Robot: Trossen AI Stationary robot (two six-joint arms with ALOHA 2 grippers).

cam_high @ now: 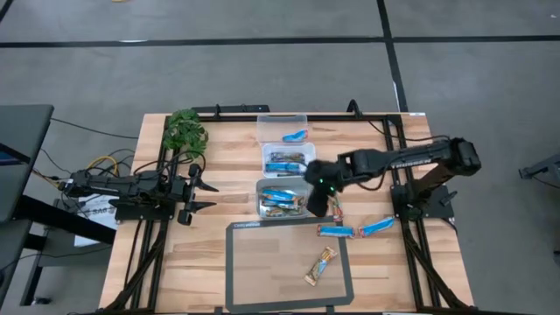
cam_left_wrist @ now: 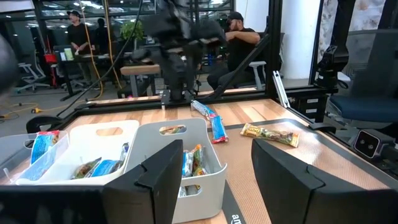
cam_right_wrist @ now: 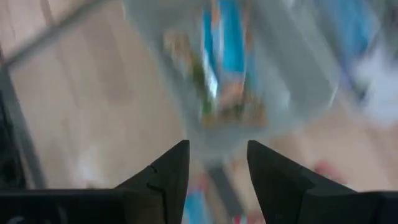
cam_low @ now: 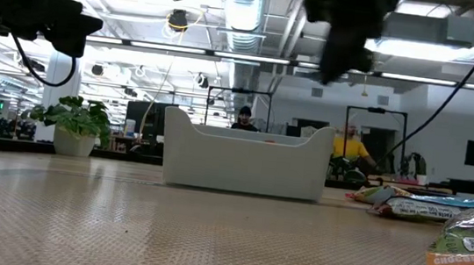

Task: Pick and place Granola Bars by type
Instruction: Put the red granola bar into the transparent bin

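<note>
Three bins stand in a row down the table's middle. The far bin [cam_high: 282,129] holds one blue bar, the middle bin [cam_high: 287,160] several bars, the near bin [cam_high: 276,199] blue and multicoloured ones. Loose bars lie flat on the table: a blue-and-red bar [cam_high: 336,232], a blue bar [cam_high: 378,227] and a reddish bar [cam_high: 335,210]. A tan bar [cam_high: 320,266] lies on the dark-framed mat. My right gripper [cam_high: 317,197] hangs open and empty above the near bin's right rim, and its wrist view looks down on the near bin's bars [cam_right_wrist: 224,68]. My left gripper [cam_high: 206,194] waits open at the table's left.
A green leafy plant [cam_high: 185,129] stands at the far left corner. The dark-framed mat [cam_high: 289,267] covers the near middle. In the low view the near bin [cam_low: 245,155] stands mid-table and bars [cam_low: 428,205] lie to its right. People sit in the room beyond.
</note>
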